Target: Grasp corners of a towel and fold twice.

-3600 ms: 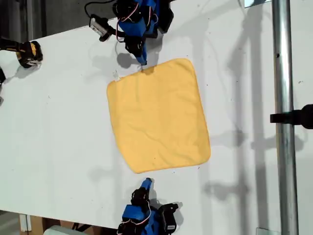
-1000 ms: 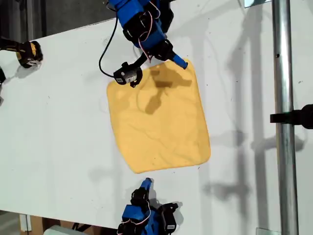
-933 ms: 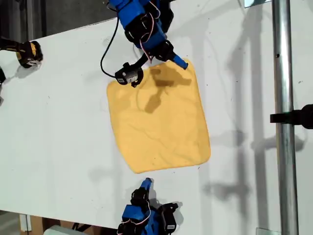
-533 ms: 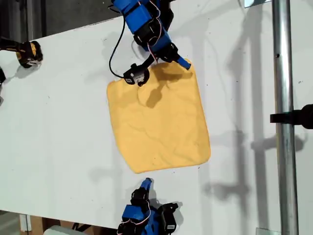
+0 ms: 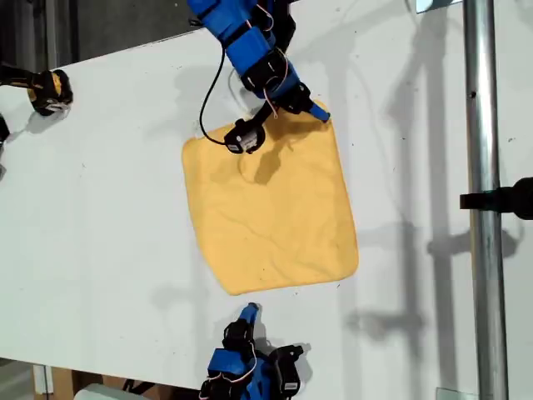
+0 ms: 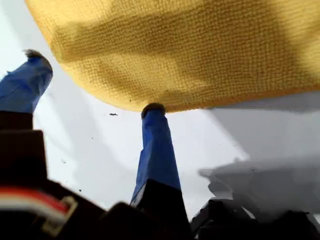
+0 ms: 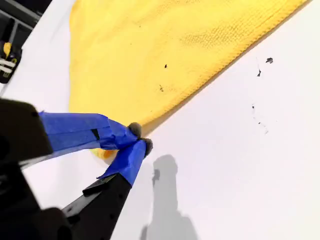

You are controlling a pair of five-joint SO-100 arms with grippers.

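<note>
The yellow-orange towel (image 5: 271, 200) lies flat on the white table. My first gripper (image 5: 318, 110) is open at the towel's corner (image 5: 326, 121) on the far edge, towards the exterior view's right. In the first wrist view one fingertip (image 6: 152, 108) touches the towel's (image 6: 190, 50) rounded edge and the other fingertip (image 6: 31, 54) stands apart beside it. My second gripper (image 5: 248, 312) is shut on nothing and rests on the table just off the near corner (image 5: 236, 290). The second wrist view shows its tips (image 7: 138, 138) beside the towel's (image 7: 150, 50) edge.
The first arm's camera (image 5: 244, 137) hangs on a black cable over the towel's far edge. A yellow-and-black object (image 5: 50, 90) sits at the exterior view's left. A metal pole (image 5: 483, 167) with a black clamp (image 5: 510, 198) runs down the exterior view's right.
My first arm has swung along the towel's far edge towards the exterior view's right, ending at that corner. The towel and my second arm have stayed put.
</note>
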